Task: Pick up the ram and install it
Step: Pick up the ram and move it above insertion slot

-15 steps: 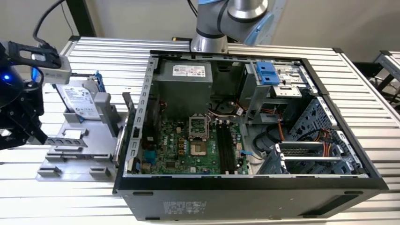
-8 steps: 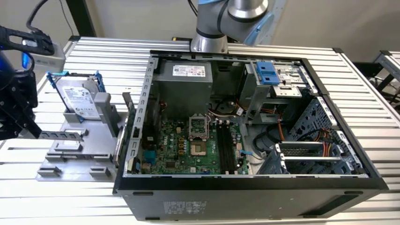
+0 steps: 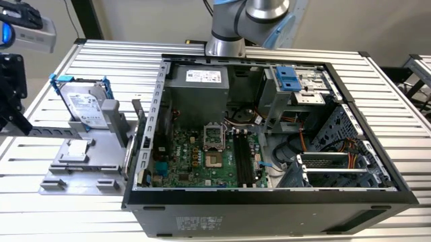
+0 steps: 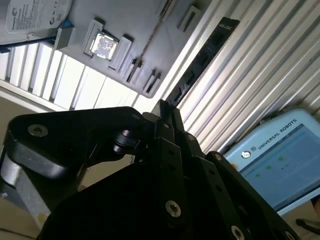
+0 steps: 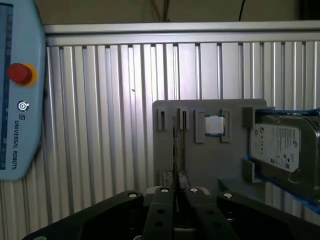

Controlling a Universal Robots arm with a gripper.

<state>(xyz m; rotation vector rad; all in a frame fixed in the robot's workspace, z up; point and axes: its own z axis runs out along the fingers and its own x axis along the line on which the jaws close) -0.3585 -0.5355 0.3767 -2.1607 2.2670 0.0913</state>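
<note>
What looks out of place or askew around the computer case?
Nothing stands out. The ram sits straight in the gripper, and the hard drive rests in its grey holder.

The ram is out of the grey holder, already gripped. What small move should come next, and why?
Probably keep the gripper shut and carry the ram toward the computer case. Its jaws look shut, and they hold the ram above the table.
</note>
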